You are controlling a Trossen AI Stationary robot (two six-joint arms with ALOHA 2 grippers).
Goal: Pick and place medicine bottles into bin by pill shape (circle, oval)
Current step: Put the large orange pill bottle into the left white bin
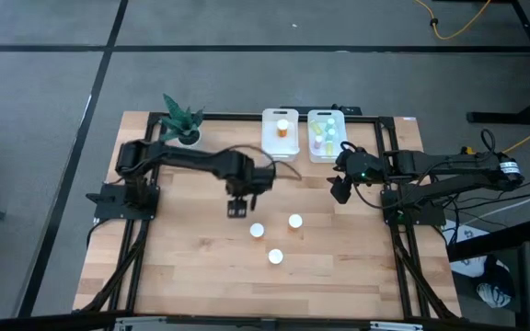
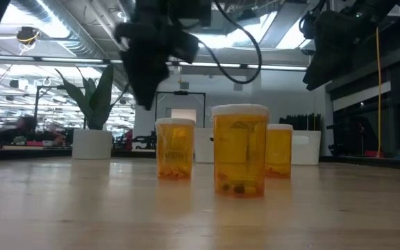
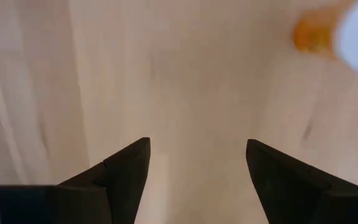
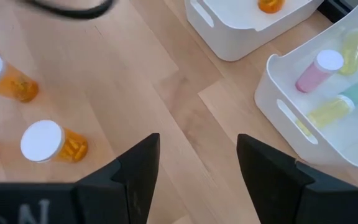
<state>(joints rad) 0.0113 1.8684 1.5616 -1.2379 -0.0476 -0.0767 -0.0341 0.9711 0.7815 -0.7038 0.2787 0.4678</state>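
Three orange medicine bottles with white caps stand upright on the wooden table: one, one and one nearest the front. My left gripper hangs open just left of them, pointing down over bare wood; one bottle shows blurred at the edge of its wrist view. My right gripper waits open near the bins, tilted down. The left bin holds one orange bottle. The right bin holds pastel bottles.
A potted green plant stands at the table's far left, behind my left arm. The two white bins sit side by side at the far edge. Bare wood lies in front of and around the three standing bottles.
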